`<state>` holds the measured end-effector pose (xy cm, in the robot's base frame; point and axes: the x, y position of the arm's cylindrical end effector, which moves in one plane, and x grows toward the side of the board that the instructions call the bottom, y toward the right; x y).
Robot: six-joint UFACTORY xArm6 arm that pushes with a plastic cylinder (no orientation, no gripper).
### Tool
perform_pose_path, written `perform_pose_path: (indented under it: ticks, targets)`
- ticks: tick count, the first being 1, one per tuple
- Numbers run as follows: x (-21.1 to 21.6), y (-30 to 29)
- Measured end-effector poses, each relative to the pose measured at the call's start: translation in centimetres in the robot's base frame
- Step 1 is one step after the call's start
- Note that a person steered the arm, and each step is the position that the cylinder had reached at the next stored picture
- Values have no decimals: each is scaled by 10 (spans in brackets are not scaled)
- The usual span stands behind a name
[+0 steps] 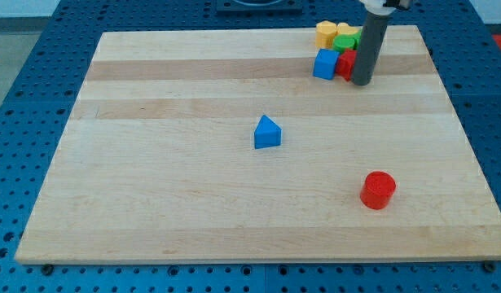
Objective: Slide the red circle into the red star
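— Status? Your tip (pixel 362 82), a bare rod with nothing to clamp, touches the top-right corner cluster. The red circle (pixel 378 190) sits near the bottom-right corner.

— Risk? Pushing off-centre, you could miss the red star (pixel 345 65) and scatter the blue cube (pixel 325 64).

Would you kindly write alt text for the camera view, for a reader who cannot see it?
A dark rod's tip rests at the top right of a wooden board, beside clustered blocks: yellow, green, blue and a partly hidden red block. A red circle sits lower right, a blue triangular block near the centre.
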<state>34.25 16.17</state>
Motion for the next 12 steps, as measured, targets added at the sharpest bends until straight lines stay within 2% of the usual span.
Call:
perform_pose_path:
  ticks: [2, 4, 5, 6, 7, 8, 9, 12]
  targets:
    - [122, 0]
    - [157, 26]
    - [213, 50]
    - [260, 43]
    - [276, -14]
    - [275, -27]
    - [273, -13]
    - [207, -9]
